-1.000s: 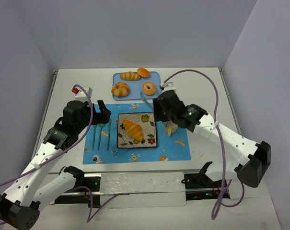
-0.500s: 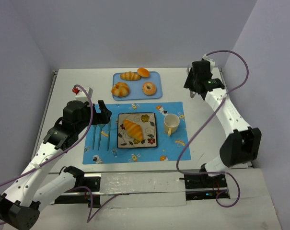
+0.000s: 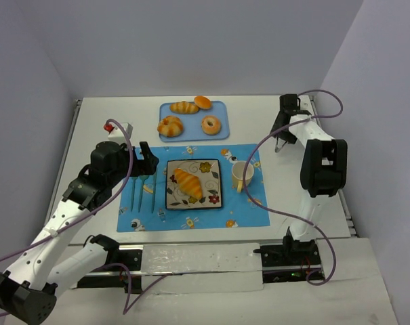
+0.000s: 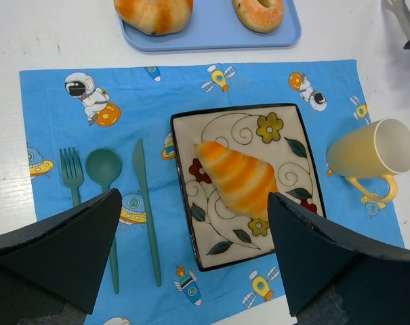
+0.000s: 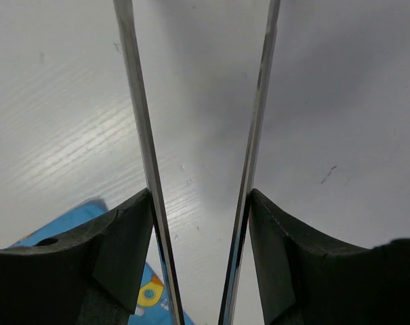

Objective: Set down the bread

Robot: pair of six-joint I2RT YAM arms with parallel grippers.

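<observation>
The bread (image 3: 187,183), a straight golden-orange ridged croissant, lies diagonally on the square patterned plate (image 3: 212,167) in the middle of the blue placemat. In the left wrist view the bread (image 4: 237,179) lies on the plate (image 4: 286,145), just beyond my jaws. My left gripper (image 3: 145,161) is open and empty, above the mat to the left of the plate; it shows wide open in the left wrist view (image 4: 194,271). My right gripper (image 3: 280,141) is part open and holds metal tongs over bare table at the far right; it also shows in the right wrist view (image 5: 198,81).
A yellow cup (image 3: 242,175) stands on the mat right of the plate. A teal fork, spoon and knife (image 3: 144,194) lie left of it. A blue tray (image 3: 191,119) at the back holds a paler croissant, buns and a ring donut. A white box (image 3: 118,128) sits far left.
My right arm has kept hold of the tongs and swung back to the far right of the table. My left arm has barely moved.
</observation>
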